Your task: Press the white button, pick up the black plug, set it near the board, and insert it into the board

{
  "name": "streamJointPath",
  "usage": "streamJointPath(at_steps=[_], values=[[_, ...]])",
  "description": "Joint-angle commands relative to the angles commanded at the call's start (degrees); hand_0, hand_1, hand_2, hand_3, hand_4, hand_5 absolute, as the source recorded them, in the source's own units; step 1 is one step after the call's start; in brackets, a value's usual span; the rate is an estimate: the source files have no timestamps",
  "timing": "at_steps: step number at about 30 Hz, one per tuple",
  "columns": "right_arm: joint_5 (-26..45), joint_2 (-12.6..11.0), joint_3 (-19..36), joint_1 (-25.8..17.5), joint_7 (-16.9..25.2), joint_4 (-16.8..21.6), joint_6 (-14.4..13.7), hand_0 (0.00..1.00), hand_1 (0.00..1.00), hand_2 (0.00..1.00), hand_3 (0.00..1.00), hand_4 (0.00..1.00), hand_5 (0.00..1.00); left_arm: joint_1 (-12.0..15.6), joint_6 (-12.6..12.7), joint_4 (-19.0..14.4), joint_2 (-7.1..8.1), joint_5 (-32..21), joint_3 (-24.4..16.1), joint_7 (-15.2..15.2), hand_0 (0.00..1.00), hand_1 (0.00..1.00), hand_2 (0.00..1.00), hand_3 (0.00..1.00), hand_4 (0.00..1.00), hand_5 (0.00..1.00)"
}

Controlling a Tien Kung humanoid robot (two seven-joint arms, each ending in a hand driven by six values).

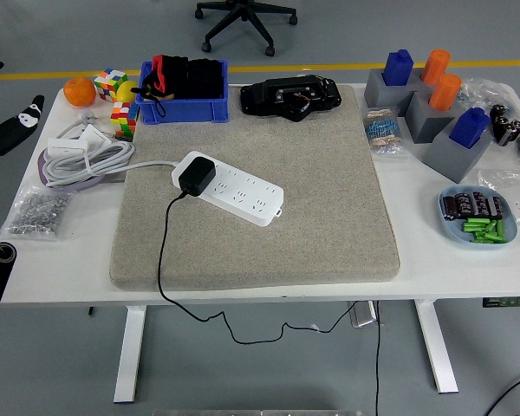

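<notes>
A white power strip [243, 192] lies at a slant on the beige mat [312, 217] in the middle of the table. The black plug [196, 175] sits in the strip's left end, and its black cable [162, 251] runs down over the mat's front edge and off the table. I cannot make out the white button at this size. My left hand [13, 123] shows only partly at the left edge, off the table's left side and far from the strip, its fingers extended and holding nothing. The right arm is out of view.
A blue bin [182, 91] and a black device [290, 95] stand on the mat's back edge. A coiled white cable [82, 152], a bag of screws [36, 212], cubes [113, 84] and an orange [80, 91] lie left. Grey peg blocks [433, 113] and a battery dish [477, 217] are right.
</notes>
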Motion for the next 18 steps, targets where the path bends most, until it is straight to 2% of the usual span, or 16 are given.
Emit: streamJointPath(at_steps=[18], values=[[0.0, 0.1, 0.1, 0.1, 0.0, -0.1, 0.0, 0.823, 0.656, 0.655, 0.633, 0.756, 0.495, -0.1, -0.1, -0.1, -0.13, 0.0, -0.2, 0.1, 0.913, 0.882, 0.808, 0.773, 0.799, 0.438]])
